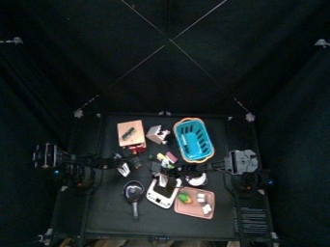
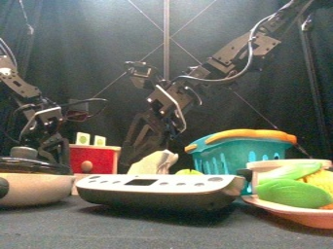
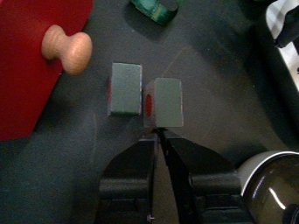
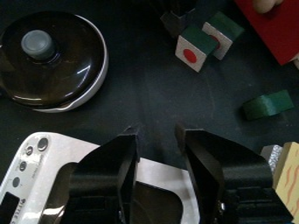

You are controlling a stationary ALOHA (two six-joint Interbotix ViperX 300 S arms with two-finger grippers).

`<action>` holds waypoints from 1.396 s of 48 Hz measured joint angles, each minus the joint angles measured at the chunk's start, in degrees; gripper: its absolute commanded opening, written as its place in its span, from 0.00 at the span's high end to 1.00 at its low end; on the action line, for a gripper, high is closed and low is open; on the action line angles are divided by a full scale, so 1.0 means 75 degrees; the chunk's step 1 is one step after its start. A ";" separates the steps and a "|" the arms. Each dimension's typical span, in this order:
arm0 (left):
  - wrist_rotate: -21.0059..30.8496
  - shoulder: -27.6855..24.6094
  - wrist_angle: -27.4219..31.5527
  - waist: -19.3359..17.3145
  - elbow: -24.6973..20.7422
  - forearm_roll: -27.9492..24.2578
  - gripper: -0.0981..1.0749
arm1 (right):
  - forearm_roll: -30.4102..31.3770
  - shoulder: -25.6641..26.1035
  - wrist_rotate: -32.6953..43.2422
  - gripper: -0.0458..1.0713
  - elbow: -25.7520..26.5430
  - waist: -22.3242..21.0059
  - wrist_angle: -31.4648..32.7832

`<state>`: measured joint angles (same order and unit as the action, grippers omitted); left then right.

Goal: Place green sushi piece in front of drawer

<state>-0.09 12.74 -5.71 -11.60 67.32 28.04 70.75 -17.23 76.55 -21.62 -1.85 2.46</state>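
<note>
Right now, the left end effector (image 3: 158, 136) is aimed at the desk (image 3: 222, 79) in front of the drawer (image 3: 30, 61). How wide it stands cannot be told, and nothing is seen held in it. The right end effector (image 4: 158, 144) is held wide and empty, farther out from the drawer, partly over a white scale (image 4: 47, 166).

Two wrapped blocks (image 3: 125, 87) are seen side by side just ahead of the left tool, near the drawer's red front and its wooden knob (image 3: 66, 48), not touching either.

The solid green block is taken as the green sushi piece (image 3: 155, 9). It lies flat on the desk off one end of the drawer front, apart from the drawer and past the wrapped blocks.

Handling, as judged: a light, rigid toy block with smooth painted faces, so some slip is to be expected, but no crush risk. It is best taken across two flat opposite sides, low and centred. The wrapped blocks near the drawer should be cleared on the approach.
</note>
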 measured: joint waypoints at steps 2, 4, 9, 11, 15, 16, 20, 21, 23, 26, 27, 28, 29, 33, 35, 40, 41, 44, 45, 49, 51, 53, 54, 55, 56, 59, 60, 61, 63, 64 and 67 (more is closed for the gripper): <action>0.0000 -0.0023 0.0012 0.0000 -0.0023 0.0000 0.44 | 0.0000 -0.0012 0.0000 0.29 0.0000 0.0000 0.0000; 0.0012 -0.0023 0.0012 0.0000 -0.0035 0.0000 0.44 | 0.0000 0.0000 0.0000 0.29 0.0000 0.0000 0.0000; 0.0000 -0.0023 0.0012 -0.0047 -0.0070 0.0000 0.44 | 0.0000 0.0000 0.0000 0.29 0.0000 0.0000 0.0000; 0.0000 -0.0023 0.0012 -0.0082 -0.0082 0.0000 0.44 | 0.0000 0.0000 0.0000 0.29 0.0000 0.0000 0.0000; 0.0000 -0.0023 0.0012 -0.0117 -0.0082 0.0000 0.44 | 0.0000 0.0000 0.0000 0.29 0.0000 0.0000 0.0012; 0.0000 -0.0023 0.0000 -0.0117 -0.0082 0.0000 0.44 | 0.0000 0.0000 0.0000 0.29 0.0000 0.0000 0.0000; 0.0000 -0.0023 0.0012 -0.0129 -0.0082 0.0000 0.44 | -0.0012 0.0000 0.0000 0.29 0.0000 0.0000 0.0000; 0.0000 -0.0023 0.0000 -0.0129 -0.0082 0.0000 0.44 | -0.0012 0.0000 0.0000 0.29 0.0000 0.0000 0.0000; 0.0012 -0.0023 0.0012 -0.0141 -0.0082 0.0000 0.44 | -0.0012 -0.0012 0.0000 0.29 0.0000 0.0000 0.0012; 0.0000 -0.0023 0.0012 -0.0141 -0.0082 0.0000 0.44 | -0.0012 0.0000 0.0000 0.29 0.0000 0.0000 0.0012; 0.0012 -0.0035 0.0012 -0.0129 -0.0082 0.0000 0.44 | -0.0012 0.0000 0.0000 0.29 0.0000 0.0000 0.0000; 0.0012 -0.0035 0.0023 -0.0129 -0.0082 0.0000 0.44 | -0.0012 -0.0012 0.0000 0.29 0.0000 0.0000 0.0000; 0.0000 -0.0023 0.0035 -0.0141 -0.0082 0.0000 0.44 | -0.0012 -0.0012 0.0000 0.29 0.0000 0.0000 0.0000; -0.0012 0.0012 0.0164 -0.0117 -0.0082 0.0000 0.44 | -0.0012 0.0000 0.0000 0.29 0.0000 0.0000 0.0000; -0.0012 0.0059 0.0305 -0.0105 -0.0082 0.0000 0.44 | -0.0012 0.0000 0.0000 0.29 0.0000 0.0000 0.0000; 0.0000 0.0234 0.0715 -0.0094 -0.0094 0.0000 0.43 | -0.0012 0.0000 0.0000 0.29 0.0000 0.0000 0.0000; -0.0012 0.0281 0.0820 -0.0082 -0.0094 0.0000 0.43 | -0.0012 0.0000 0.0000 0.29 0.0000 0.0000 0.0012; -0.0012 0.0480 0.1078 -0.0059 -0.0094 0.0000 0.41 | -0.0012 0.0000 0.0000 0.29 0.0000 0.0000 0.0000; -0.0012 0.0539 0.1148 -0.0047 -0.0094 0.0000 0.39 | -0.0012 0.0000 0.0000 0.29 0.0000 0.0000 0.0000; -0.0012 0.0750 0.1254 0.0000 -0.0094 -0.0035 0.33 | -0.0012 -0.0012 0.0000 0.29 0.0000 0.0000 0.0012; 0.0000 0.0844 0.1277 0.0012 -0.0105 -0.0094 0.30 | -0.0012 0.0000 0.0000 0.29 0.0000 0.0012 0.0000; -0.0012 0.0914 0.1289 0.0023 -0.0129 -0.0164 0.27 | -0.0012 0.0000 0.0000 0.29 0.0000 0.0023 0.0000; -0.0012 0.0949 0.1289 0.0023 -0.0141 -0.0211 0.25 | -0.0023 0.0000 0.0000 0.29 0.0000 0.0035 0.0000; -0.0012 0.0961 0.1289 0.0012 -0.0152 -0.0234 0.24 | -0.0012 0.0000 0.0000 0.29 0.0000 0.0035 0.0000; -0.0012 0.0984 0.1301 0.0012 -0.0176 -0.0281 0.24 | -0.0012 0.0000 0.0000 0.29 0.0000 0.0035 0.0000; -0.0012 0.1008 0.1301 0.0023 -0.0211 -0.0363 0.21 | -0.0012 0.0000 0.0000 0.29 0.0000 0.0059 0.0012; -0.0012 0.1008 0.1301 0.0023 -0.0223 -0.0387 0.21 | -0.0012 0.0000 0.0000 0.29 0.0000 0.0059 0.0012; -0.0012 0.1008 0.1301 0.0023 -0.0234 -0.0398 0.21 | -0.0012 0.0000 0.0000 0.29 0.0000 0.0070 0.0000; -0.0012 0.1008 0.1313 0.0023 -0.0234 -0.0410 0.21 | -0.0012 0.0000 0.0000 0.29 -0.0012 0.0070 0.0000; -0.0012 0.1020 0.1313 0.0023 -0.0246 -0.0422 0.21 | -0.0012 0.0000 0.0000 0.29 -0.0012 0.0070 0.0000; -0.0012 0.1008 0.1324 0.0012 -0.0246 -0.0422 0.21 | -0.0012 0.0000 0.0000 0.29 -0.0023 0.0082 0.0023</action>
<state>-0.18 20.30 4.22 -11.51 65.48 24.87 70.66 -17.23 76.55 -21.80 -1.23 2.64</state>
